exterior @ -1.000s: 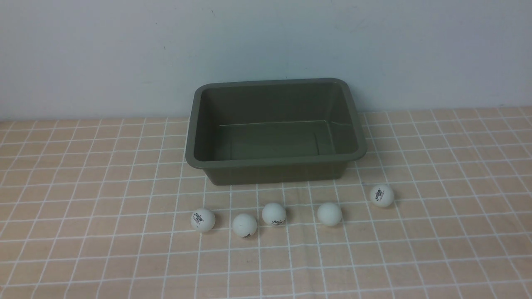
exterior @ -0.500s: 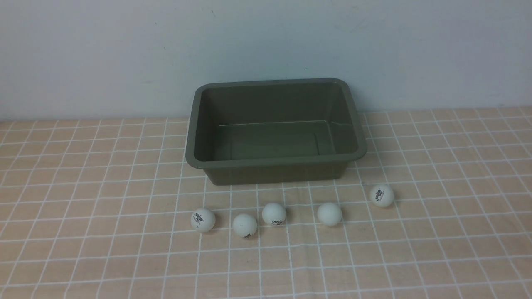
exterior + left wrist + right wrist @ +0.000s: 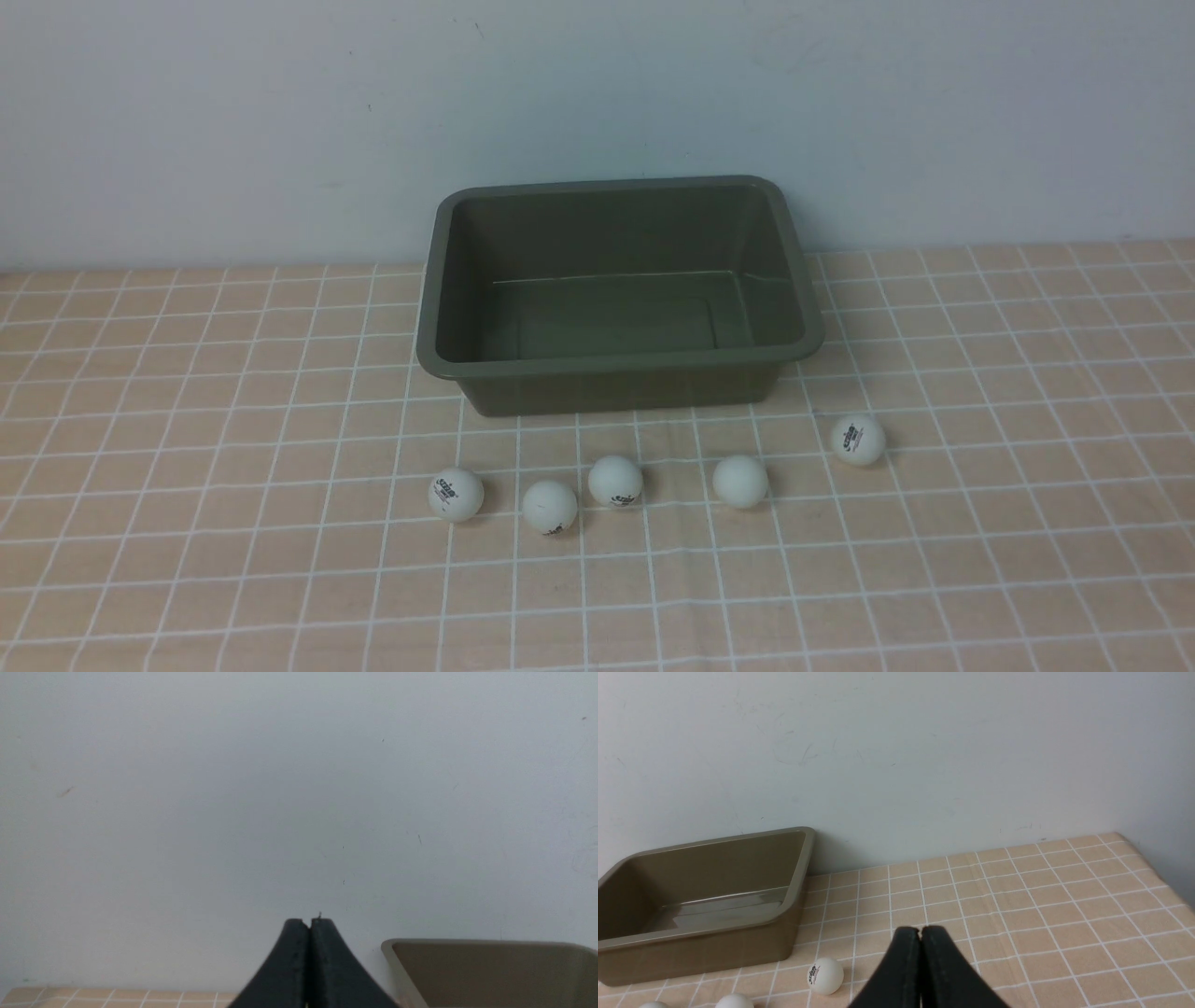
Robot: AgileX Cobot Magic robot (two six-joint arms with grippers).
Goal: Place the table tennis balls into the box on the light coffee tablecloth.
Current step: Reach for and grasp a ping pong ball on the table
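You have nothing boxed yet: all five table tennis balls [image 3: 615, 482] lie on the light coffee tablecloth [image 3: 233, 467] before the empty box [image 3: 616, 366], your left hand [image 3: 309, 925] and right hand [image 3: 920, 931] each pressed together, empty.

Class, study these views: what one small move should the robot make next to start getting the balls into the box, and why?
Probably open the shut right gripper and lower it toward the rightmost ball. All five table tennis balls lie on the tablecloth, the box is empty, the left gripper is shut too, and that ball shows close by in the right wrist view.
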